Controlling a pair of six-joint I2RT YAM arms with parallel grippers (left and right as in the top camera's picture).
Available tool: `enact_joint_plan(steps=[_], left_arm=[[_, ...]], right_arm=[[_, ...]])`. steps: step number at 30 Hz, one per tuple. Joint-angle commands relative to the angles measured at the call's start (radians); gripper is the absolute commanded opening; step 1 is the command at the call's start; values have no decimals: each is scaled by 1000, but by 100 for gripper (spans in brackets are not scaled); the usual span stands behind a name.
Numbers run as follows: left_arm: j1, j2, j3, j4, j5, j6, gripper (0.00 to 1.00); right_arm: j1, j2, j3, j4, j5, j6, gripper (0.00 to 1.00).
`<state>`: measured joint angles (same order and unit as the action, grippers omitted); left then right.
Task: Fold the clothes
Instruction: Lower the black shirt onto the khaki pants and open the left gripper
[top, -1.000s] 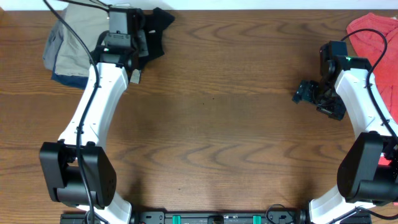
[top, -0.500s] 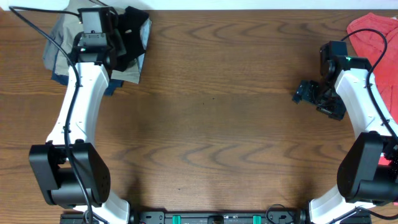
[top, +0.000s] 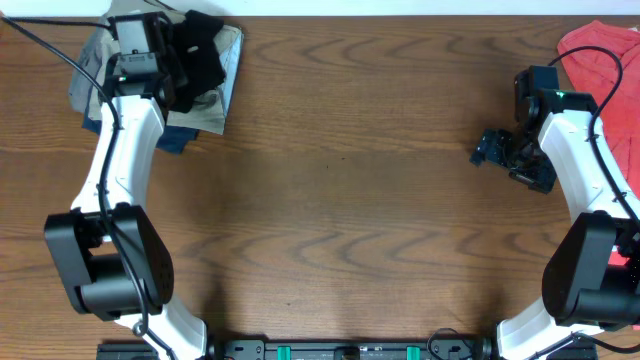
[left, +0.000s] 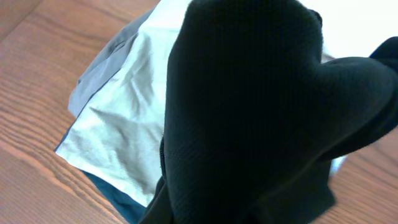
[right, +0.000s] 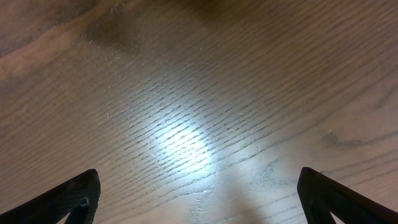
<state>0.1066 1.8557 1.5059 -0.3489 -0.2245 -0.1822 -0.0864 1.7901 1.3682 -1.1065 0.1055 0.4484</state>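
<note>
The clothes, a bunched black T-shirt (top: 197, 58), hang at the far left corner of the table over a stack of folded garments. My left gripper (top: 176, 72) is shut on the T-shirt. In the left wrist view the black T-shirt (left: 249, 112) fills most of the frame and hides my fingers. It hangs in front of a pale beige garment (left: 124, 124) that has a dark blue one (left: 112, 196) under it. At the right side, my right gripper (top: 492, 150) is open over bare wood, its dark fingertips (right: 81, 196) wide apart with nothing between them.
The stack of folded garments (top: 228, 70) lies against the table's back edge at the left. A red garment (top: 600, 55) sits at the back right corner behind my right arm. Brown wooden tabletop (top: 340, 190) stretches between the arms.
My left arm has swung left along the back edge, carrying the black T-shirt from beside the stack to over it. The right arm has not moved.
</note>
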Motion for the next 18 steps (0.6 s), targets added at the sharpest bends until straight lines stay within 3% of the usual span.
enact_joint_plan(steps=[1,5,8,11,18], left_arm=[[28,27,47,15,-31,-8,6],[53,61,47,31,-32,-7,10],[71,92,47,65,-31,-7,33],[91,118,47,91,-32,-7,45],[149,119,48,122,-31,-6,48]], right_arm=[[-4,-13,12,-1,7,11,99],[-4,-13,12,-1,7,11,99],[-4,-13,12,-1,7,11,99],[-4,-13,12,-1,7,11,99],[-4,-13,12,-1,7,11,99]])
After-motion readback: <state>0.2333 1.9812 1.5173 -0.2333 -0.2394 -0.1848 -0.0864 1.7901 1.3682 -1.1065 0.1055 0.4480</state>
